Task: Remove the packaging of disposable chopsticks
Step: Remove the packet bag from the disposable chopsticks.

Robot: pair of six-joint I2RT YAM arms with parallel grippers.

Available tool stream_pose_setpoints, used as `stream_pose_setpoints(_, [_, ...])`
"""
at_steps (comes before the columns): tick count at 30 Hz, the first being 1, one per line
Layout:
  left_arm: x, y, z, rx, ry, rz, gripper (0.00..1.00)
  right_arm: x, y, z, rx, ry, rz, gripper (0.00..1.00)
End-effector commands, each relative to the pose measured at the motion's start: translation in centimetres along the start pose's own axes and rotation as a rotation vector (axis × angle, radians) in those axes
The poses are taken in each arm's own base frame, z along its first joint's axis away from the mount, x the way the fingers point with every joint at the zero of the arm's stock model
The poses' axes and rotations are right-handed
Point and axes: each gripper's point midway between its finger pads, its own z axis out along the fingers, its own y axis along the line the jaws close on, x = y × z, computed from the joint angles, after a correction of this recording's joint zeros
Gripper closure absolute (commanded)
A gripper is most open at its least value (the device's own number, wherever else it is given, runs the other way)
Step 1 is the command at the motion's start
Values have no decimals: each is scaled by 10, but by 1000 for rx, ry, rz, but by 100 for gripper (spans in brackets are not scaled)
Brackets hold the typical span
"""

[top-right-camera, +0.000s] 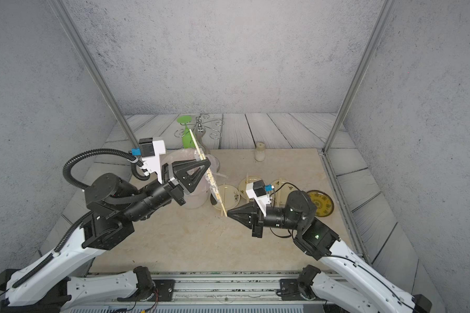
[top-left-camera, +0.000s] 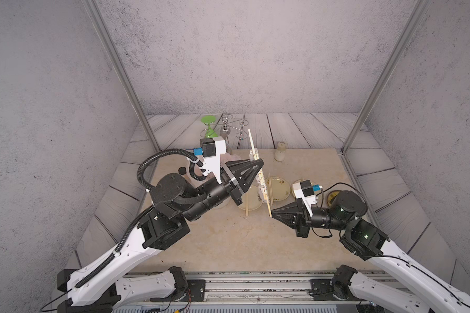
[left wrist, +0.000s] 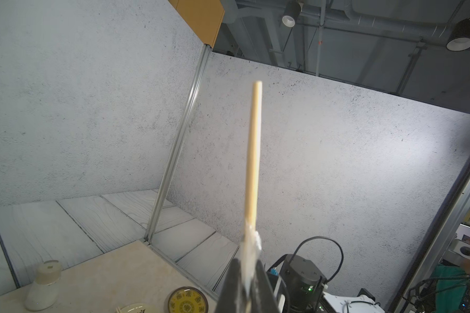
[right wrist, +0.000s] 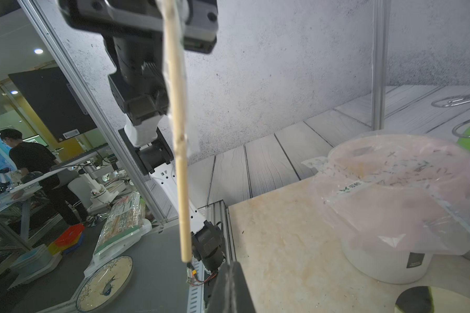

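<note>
Grey speckled wall panels close the cell on three sides, joined by slanting aluminium posts. A pale plank-printed floor sheet surrounds the beige marbled tabletop. The left wrist view shows a dark ceiling with ducts and round black spotlights. The right wrist view shows a dim workshop with benches.

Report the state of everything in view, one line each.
Left gripper: shut on the clear plastic sleeve.
Right gripper: shut, nothing held.
Held pale wooden chopstick pair: tilted in air, both ends bare.
Cream patterned plates: bare chopsticks lying across them.
White bin with pinkish liner: upright, open.
Small white bottle: upright, capped.
</note>
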Motion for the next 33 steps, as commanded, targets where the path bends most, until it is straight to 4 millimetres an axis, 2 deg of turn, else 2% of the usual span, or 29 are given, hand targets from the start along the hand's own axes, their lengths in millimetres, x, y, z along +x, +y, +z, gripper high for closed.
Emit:
stream_pose_setpoints(1, [-15, -9, -1, 47, -61, 2, 100, -12, 12, 3, -56, -40, -62, 100])
stream_pose_setpoints(7, [-9, -6, 2, 49, -67, -13, 100, -21, 22, 7, -98, -69, -74, 99])
stream_pose_setpoints(16, [-5, -2, 6, 48, -82, -9, 100, -22, 31, 8, -131, -75, -72, 95])
stream_pose_setpoints(25, [-21, -8, -1, 57, -139, 1, 100, -10, 30, 11, -138, -63, -49, 92])
stream_pose_setpoints(33, [-3, -4, 11, 71, -93, -42, 100, -19, 35, 9, -143, -82, -71, 90])
